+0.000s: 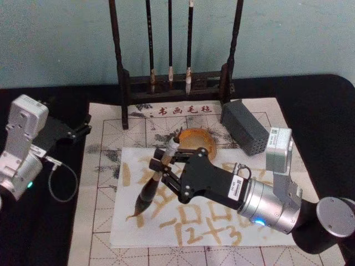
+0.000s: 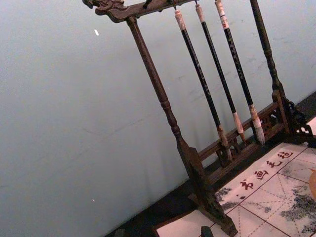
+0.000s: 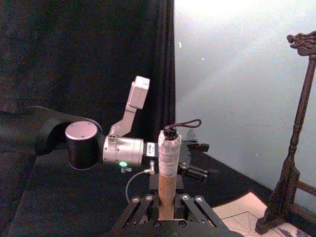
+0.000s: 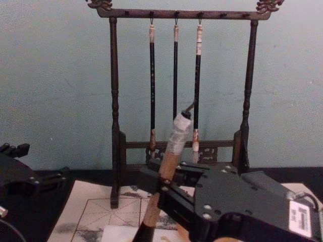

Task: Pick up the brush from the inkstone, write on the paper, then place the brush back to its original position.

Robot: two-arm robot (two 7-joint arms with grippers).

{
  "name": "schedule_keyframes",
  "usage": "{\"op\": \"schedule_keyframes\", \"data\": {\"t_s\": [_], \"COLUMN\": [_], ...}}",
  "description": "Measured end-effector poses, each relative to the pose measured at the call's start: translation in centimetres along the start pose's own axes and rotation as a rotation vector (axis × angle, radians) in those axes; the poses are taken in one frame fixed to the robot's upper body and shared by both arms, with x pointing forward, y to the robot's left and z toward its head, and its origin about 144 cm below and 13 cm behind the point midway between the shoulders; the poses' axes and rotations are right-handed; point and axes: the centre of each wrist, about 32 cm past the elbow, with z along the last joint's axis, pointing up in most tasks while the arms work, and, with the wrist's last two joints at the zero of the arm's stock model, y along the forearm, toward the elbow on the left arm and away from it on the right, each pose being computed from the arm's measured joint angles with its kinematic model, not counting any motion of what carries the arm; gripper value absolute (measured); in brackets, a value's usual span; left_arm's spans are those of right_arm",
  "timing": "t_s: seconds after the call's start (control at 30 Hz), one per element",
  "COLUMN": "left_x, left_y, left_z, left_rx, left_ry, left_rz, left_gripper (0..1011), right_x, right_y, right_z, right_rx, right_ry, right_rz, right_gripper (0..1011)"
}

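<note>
- A black table (image 1: 327,111) stands before a pale teal wall.
- The right gripper (image 1: 166,165), frame centre, clamps the tilted brush (image 1: 148,195), its tip on the paper (image 1: 125,235).
- The inkstone (image 1: 197,138) sits just above.
- The left gripper (image 1: 82,130) is parked at the left edge.

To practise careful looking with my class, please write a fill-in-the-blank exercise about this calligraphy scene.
1. The right hand is shut on the brush, whose dark tip is down on the white ____.
2. The rack holds ____ thin brushes.
3. The grey block stands to the robot's ____ of the inkstone.
4. The left hand is parked beside the mat, holding ____.
Missing words: paper; three; right; nothing.
</note>
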Motion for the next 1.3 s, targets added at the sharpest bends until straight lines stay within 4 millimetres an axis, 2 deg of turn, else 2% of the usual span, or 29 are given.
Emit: {"op": "schedule_keyframes", "data": {"t_s": [1.3], "left_x": [0.0], "left_y": [0.0], "left_z": [0.0], "left_rx": [0.0], "left_ry": [0.0], "left_rz": [0.0], "left_gripper": [1001], "right_x": [0.3], "right_y": [-2.4], "right_z": [1.4], "right_rx": [0.025], "right_ry": [-0.039], "right_rz": [-0.046], "right_gripper": [179]}}
